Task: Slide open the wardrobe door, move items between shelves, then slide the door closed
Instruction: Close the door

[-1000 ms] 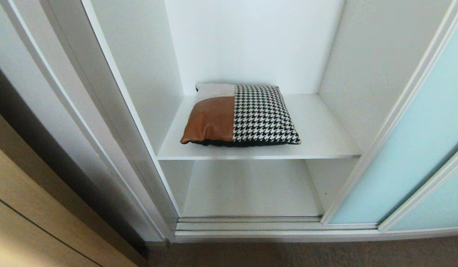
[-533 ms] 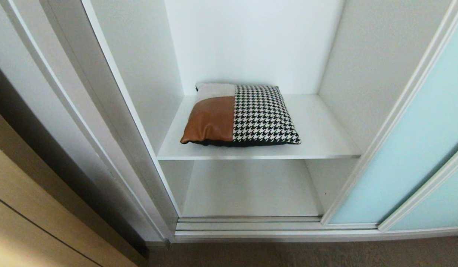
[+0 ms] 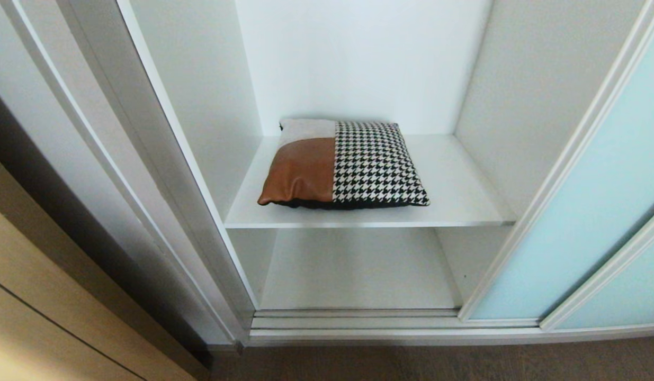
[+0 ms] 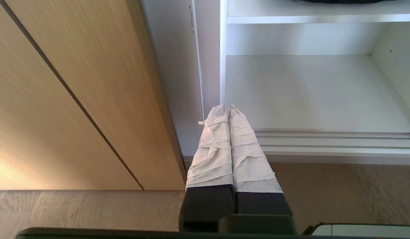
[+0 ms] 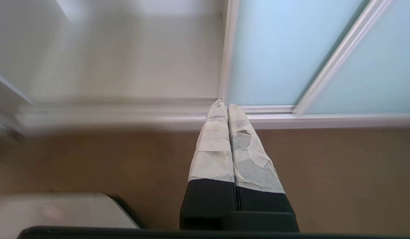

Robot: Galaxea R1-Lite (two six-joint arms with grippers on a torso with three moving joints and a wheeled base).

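Note:
The sliding wardrobe door (image 3: 586, 211), frosted aqua glass in a slim white frame, stands slid to the right, leaving the wardrobe open. A square cushion (image 3: 342, 164) of tan leather, houndstooth and a grey patch lies flat on the upper white shelf (image 3: 464, 201). The lower shelf (image 3: 358, 270) below it is bare. Neither arm shows in the head view. My left gripper (image 4: 228, 107) is shut and empty, low before the wardrobe's left frame. My right gripper (image 5: 223, 103) is shut and empty, above the floor, pointing at the door (image 5: 268, 56) near its bottom corner.
A tan wooden cabinet front (image 3: 35, 296) stands left of the wardrobe, also in the left wrist view as the wooden front (image 4: 75, 99). The bottom track (image 3: 390, 325) runs along the wardrobe's front. Brown floor (image 3: 438, 365) lies before it. A white part of my base (image 5: 58, 212) shows low.
Nothing has visibly changed in the head view; the cushion, shelves and door stay where they were.

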